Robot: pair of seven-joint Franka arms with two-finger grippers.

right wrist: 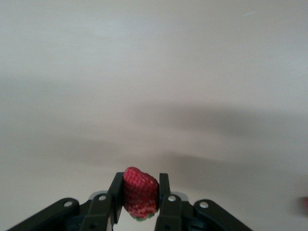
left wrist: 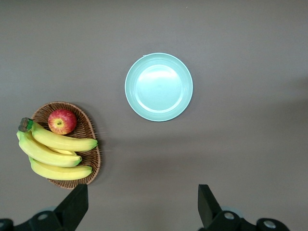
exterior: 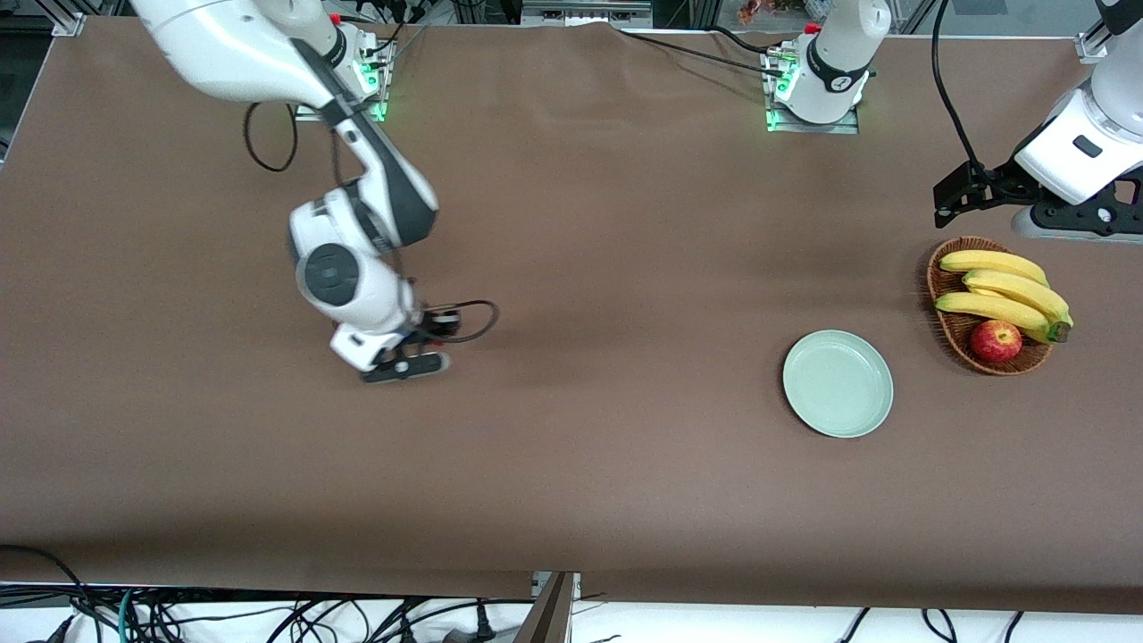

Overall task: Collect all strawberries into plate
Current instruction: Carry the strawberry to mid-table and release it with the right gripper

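The right gripper (right wrist: 140, 199) is clenched on a strawberry (right wrist: 140, 193), the red berry pinched between its two black fingers (right wrist: 115, 192) at the lower middle of the right wrist view, over bare brown table (exterior: 571, 446). In the front view this gripper (exterior: 404, 364) hangs left of centre, well apart from the plate (exterior: 838, 383), which sits at the lower right of that frame with nothing on it. A sliver of something red shows at the right edge of the right wrist view; what it is cannot be told. The left gripper (left wrist: 142, 207) waits with its fingers spread wide, high over the table near the wicker basket (exterior: 948, 332), which holds bananas (exterior: 1005, 295) and an apple (exterior: 996, 340). In the left wrist view the plate (left wrist: 159, 87) lies above centre and the basket (left wrist: 91, 144) at the lower left.
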